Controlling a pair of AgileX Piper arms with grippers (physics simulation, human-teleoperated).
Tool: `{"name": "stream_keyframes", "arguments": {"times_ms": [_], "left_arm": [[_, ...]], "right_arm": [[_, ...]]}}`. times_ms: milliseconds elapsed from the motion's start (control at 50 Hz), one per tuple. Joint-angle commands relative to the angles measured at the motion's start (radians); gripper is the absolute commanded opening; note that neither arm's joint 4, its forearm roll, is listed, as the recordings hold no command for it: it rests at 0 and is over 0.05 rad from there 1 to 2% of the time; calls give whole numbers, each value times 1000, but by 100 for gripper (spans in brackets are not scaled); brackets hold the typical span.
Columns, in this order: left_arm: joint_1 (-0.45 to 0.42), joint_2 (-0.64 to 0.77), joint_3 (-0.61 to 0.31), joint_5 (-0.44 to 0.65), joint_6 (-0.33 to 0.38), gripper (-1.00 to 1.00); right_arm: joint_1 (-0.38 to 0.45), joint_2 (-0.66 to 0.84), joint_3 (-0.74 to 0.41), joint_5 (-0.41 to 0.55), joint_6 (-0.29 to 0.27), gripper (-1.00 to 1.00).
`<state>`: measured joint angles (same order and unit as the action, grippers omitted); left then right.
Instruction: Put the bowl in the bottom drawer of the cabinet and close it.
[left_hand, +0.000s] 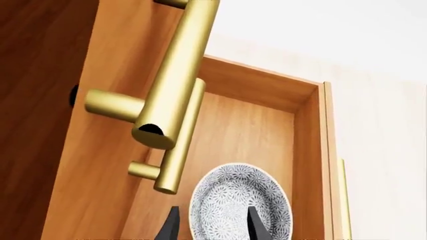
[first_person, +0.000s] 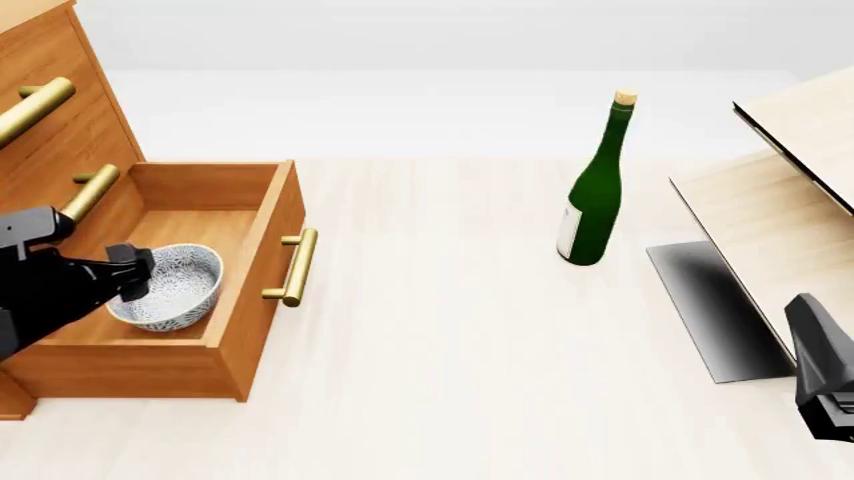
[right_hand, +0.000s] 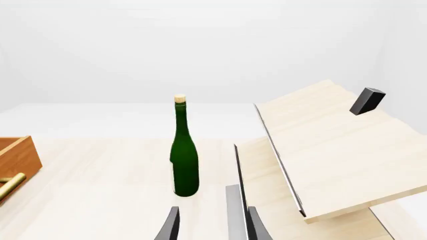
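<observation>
L gripper (first_person: 134, 272) sits over the near-left part of the open bottom drawer (first_person: 254, 290), fingers (left_hand: 257, 225) spread apart w/ the bowl (first_person: 171, 288) rim between them. In the left wrist view one dark finger lies just outside the rim, the other crosses in front of the bowl's inside, so the wall looks straddled; whether the pads actually press on it can't be told from these pics. Bowl is upright, inside the drawer, on or just above its floor (contact w/ the floor not clear), toward the drawer's near half, apart from the front panel.

Drawer is pulled well out of the cabinet (first_person: 54, 130), its brass handle (first_person: 296, 266) on the front panel facing right across the table (first_person: 441, 350). Two upper drawers w/ like brass bars are shut above it.

R gripper (right_hand: 212, 227) hangs at the near-right edge of the front view, well apart from the drawer and bowl; fingers parted, nothing between them but table.

Farther out: green bottle (first_person: 595, 190) w/ cork stands upright mid-table, right of the drawer. Beside it to the right, pale wood slanted panels (first_person: 787, 220); a small dark block (right_hand: 367, 101) rests on the upper panel in the right wrist view.
</observation>
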<state>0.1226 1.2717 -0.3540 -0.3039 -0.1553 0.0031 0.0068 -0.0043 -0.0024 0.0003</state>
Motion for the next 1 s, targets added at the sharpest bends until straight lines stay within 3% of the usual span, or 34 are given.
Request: {"name": "stream_keyframes", "arguments": {"times_ms": [20, 680, 1000], "left_arm": [[-4, -31, 4, 22, -1, 100], [-63, -222, 4, 152, -19, 100], [-145, -327, -23, 245, -17, 100]], "right_arm": [[0, 0, 0, 0, 0, 100], [0, 0, 0, 0, 0, 100], [0, 0, 0, 0, 0, 100]]}}
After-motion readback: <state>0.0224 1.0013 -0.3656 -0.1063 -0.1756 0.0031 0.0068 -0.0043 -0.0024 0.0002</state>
